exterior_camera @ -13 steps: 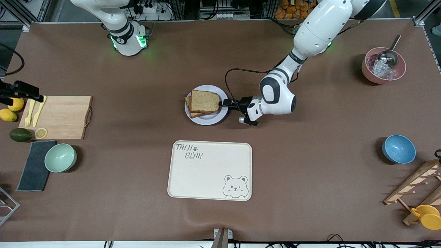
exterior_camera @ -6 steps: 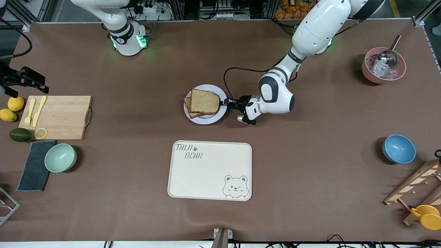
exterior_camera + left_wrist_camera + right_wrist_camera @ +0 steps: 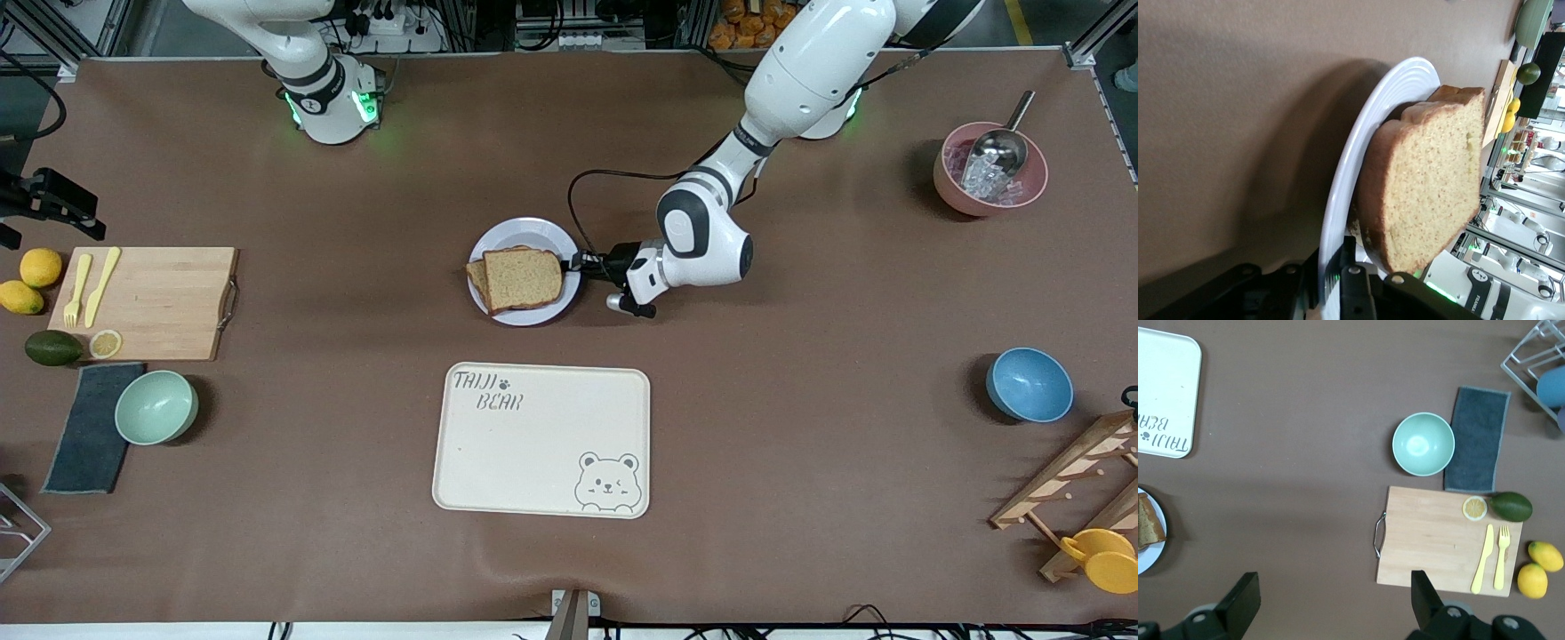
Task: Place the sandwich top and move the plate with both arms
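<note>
I see the sandwich top [image 3: 524,277] already stacked on the plate [image 3: 524,233], so placing looks done. My left tool [image 3: 580,262] is clamped on the plate's rim; my right tool [image 3: 1331,603], jaws apart, hangs above the cutting board [image 3: 1431,533]. Moving remains.

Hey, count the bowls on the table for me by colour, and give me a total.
Mint green bowl: 1
Blue bowl: 1
Pink bowl holding ice and a metal scoop: 1
Total: 3 bowls
</note>
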